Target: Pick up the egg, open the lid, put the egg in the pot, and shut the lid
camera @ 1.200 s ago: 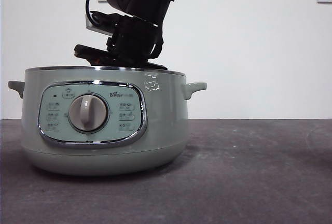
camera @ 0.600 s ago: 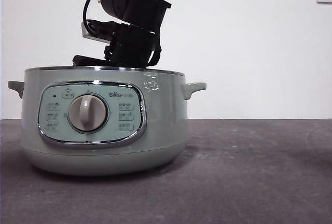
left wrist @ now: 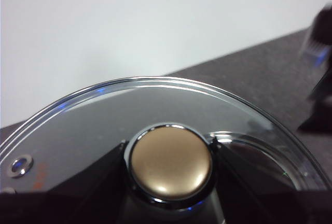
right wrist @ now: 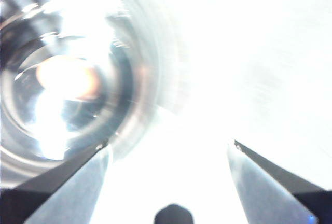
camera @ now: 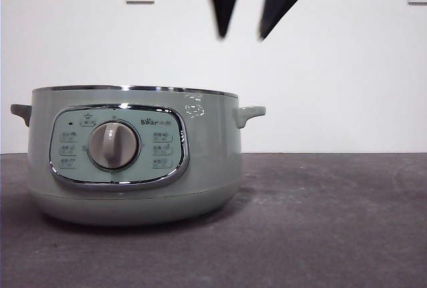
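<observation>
pot (right wrist: 67,79) interior: overexposed, blurred | egg: indistinct | lid (left wrist: 155,110): edges cropped | right claw (camera: 250,31): top cut off

My black right gripper (camera: 243,35) hangs against a white wall (camera: 333,61) above the pale sage-green pot (camera: 133,161), its grey dial (camera: 113,145) framed in chrome. My left gripper (left wrist: 168,162) flanks the clear lid (left wrist: 104,125), whose knob (left wrist: 170,163) reads golden-tan here, over a dark grey table (camera: 320,221).

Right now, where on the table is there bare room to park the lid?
Bare dark tabletop lies beside the pot on its logo-side handle side, out to the frame edge, and in front of the pot. Above the pot it is crowded: the right gripper hangs open there. The left gripper grips the lid by its knob.
</observation>
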